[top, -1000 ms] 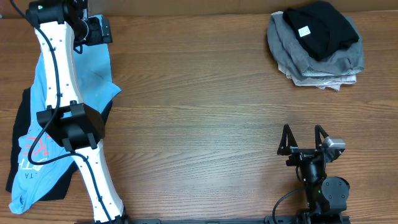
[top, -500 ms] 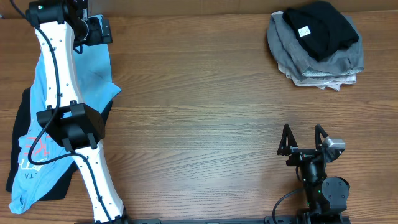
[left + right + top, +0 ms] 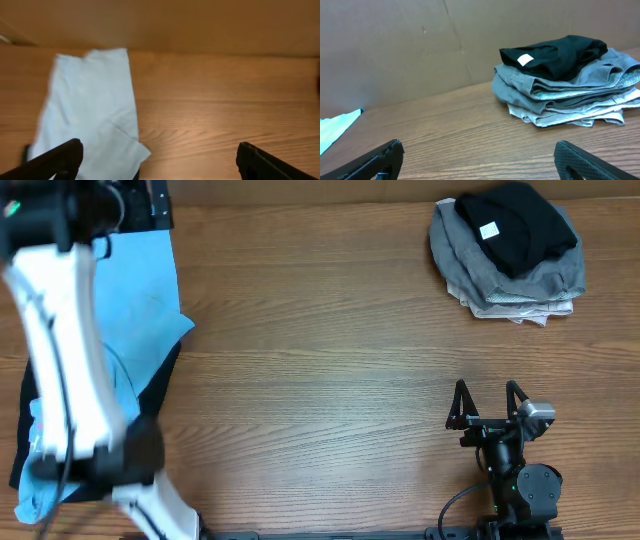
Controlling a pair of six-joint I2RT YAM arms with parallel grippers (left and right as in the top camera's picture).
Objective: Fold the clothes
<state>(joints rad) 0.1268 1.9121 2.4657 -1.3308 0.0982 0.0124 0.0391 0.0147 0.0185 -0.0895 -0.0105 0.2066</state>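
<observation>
Light-blue cotton T-shirt (image 3: 150, 290) lies rumpled along the wooden desk's (image 3: 320, 360) left edge. Left claw (image 3: 160, 152) and right claw (image 3: 486, 387) both stand apart, empty. Risk: a deep pinch also catches the black garment (image 3: 20, 440) beneath.

even light, motion-blurred left arm (image 3: 60, 350)

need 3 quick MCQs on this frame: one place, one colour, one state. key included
1. Where is the folded pile in the overhead view?
A) centre
B) far right corner
C) near left edge

2. What colour is the top garment of that pile?
A) black
B) blue
C) red

3. How is the right gripper?
A) shut
B) clamped on cloth
C) open, empty

Key:
1 B, it lies at the top right of the overhead view.
2 A, black fabric tops the stack.
3 C, its fingers stand apart with nothing between.
</observation>
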